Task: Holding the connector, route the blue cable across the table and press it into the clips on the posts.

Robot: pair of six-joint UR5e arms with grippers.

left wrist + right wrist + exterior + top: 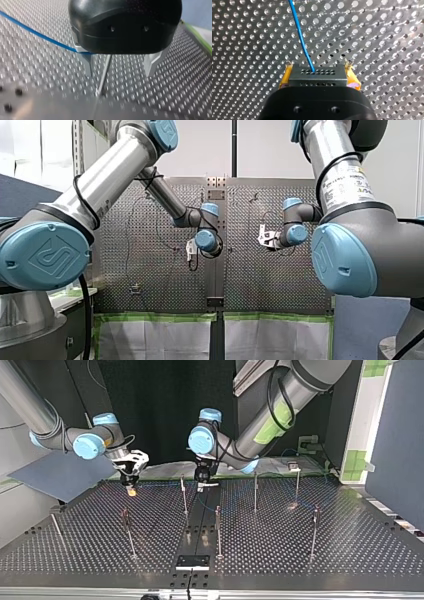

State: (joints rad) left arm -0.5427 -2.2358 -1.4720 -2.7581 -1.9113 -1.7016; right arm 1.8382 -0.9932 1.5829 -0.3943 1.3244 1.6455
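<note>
A screened-off workshop bay around a dark metal perforated table point(345, 555).

Seen from across the table, a black backdrop point(160, 405) fills the space beyond its far edge. A dark blue partition point(400, 440) stands past its right edge, beside a white upright point(367, 425) patched with green tape. A grey-blue board point(50, 477) lies tilted off its far left corner. In the front view, a pale wall point(270, 150) rises beyond the table, and white sheets point(155, 340) edged with green tape run along the edge nearest that camera. Light glints off the table's rows of holes.
</note>
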